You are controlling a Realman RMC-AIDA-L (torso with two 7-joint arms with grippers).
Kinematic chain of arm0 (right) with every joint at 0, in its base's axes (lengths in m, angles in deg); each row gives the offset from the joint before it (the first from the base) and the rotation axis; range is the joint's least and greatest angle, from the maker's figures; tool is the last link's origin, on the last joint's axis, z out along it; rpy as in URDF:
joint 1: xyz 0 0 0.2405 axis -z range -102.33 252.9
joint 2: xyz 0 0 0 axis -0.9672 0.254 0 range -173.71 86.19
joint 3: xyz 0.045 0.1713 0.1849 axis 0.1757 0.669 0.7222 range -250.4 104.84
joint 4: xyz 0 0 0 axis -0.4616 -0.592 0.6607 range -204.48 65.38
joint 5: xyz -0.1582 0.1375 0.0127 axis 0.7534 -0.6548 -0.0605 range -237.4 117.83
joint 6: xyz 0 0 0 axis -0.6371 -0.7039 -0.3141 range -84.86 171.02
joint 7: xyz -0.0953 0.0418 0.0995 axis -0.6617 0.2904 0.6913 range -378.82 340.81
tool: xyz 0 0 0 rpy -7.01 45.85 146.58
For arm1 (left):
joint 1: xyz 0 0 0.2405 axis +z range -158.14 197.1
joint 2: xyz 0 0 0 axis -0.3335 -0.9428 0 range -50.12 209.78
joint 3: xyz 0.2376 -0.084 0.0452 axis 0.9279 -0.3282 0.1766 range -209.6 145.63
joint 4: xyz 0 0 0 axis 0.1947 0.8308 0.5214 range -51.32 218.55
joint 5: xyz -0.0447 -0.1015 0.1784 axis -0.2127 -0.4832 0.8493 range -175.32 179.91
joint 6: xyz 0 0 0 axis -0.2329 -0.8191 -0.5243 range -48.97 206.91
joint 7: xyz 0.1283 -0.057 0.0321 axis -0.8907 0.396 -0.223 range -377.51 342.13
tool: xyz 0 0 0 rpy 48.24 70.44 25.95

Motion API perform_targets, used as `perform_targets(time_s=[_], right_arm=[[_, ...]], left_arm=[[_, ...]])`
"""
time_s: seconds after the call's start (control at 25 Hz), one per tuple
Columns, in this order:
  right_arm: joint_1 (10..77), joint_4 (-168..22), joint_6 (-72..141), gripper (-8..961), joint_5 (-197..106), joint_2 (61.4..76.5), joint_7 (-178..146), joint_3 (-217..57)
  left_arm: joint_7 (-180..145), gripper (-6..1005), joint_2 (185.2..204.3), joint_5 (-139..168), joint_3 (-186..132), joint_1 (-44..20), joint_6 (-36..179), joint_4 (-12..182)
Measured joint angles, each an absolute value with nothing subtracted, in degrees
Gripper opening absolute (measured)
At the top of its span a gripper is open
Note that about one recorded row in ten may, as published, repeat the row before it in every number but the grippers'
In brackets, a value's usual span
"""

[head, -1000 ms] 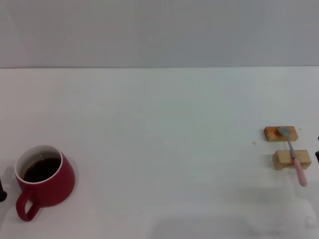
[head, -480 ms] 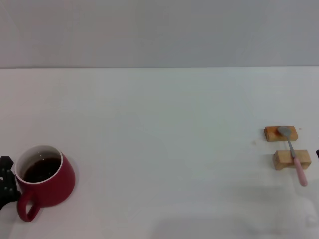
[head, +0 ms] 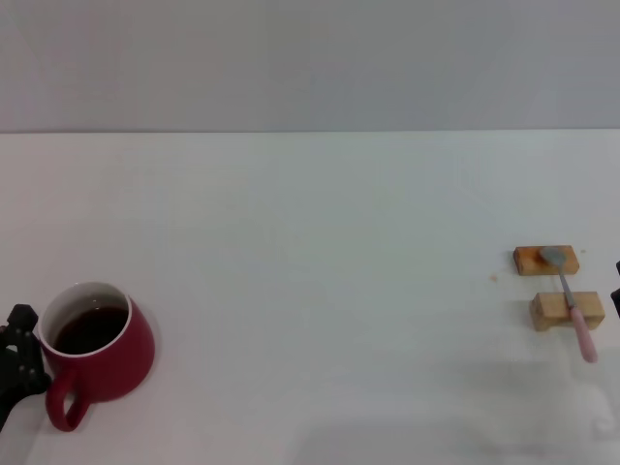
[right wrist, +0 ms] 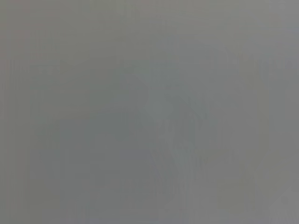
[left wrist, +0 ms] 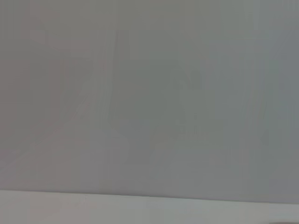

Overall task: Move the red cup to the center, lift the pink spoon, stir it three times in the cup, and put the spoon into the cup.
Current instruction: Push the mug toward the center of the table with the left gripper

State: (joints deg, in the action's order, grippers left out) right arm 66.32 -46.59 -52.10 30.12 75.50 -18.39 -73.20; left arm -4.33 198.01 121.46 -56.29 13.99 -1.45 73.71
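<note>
The red cup [head: 102, 356] stands at the near left of the white table [head: 310, 291], with dark liquid inside and its handle toward the near edge. My left gripper [head: 17, 360] shows as a black part at the left edge, right against the cup's left side. The pink spoon [head: 573, 310] lies at the right across two small wooden blocks, its grey bowl on the far block and its pink handle pointing toward me. Of my right gripper only a dark sliver [head: 617, 271] shows at the right edge, beside the blocks. The right wrist view shows only grey wall, the left one also a strip of white table.
The far orange-brown block [head: 528, 261] and the near light wooden block [head: 550, 312] hold the spoon off the table. A grey wall runs behind the table's far edge.
My left gripper has come in from the left edge up to the cup's side. The cup has shifted a little to the right. The spoon and blocks have not moved.
</note>
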Motion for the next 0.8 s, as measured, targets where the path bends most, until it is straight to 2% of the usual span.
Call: perform_targets(time_s=[0.8], right_arm=[[66.5, -46.3, -52.1, 635, 30.3, 75.58, -18.4, -73.4]], left_arm=[[-4.2, -2, 197.85, 121.3, -52.9, 12.9, -1.0, 74.2]])
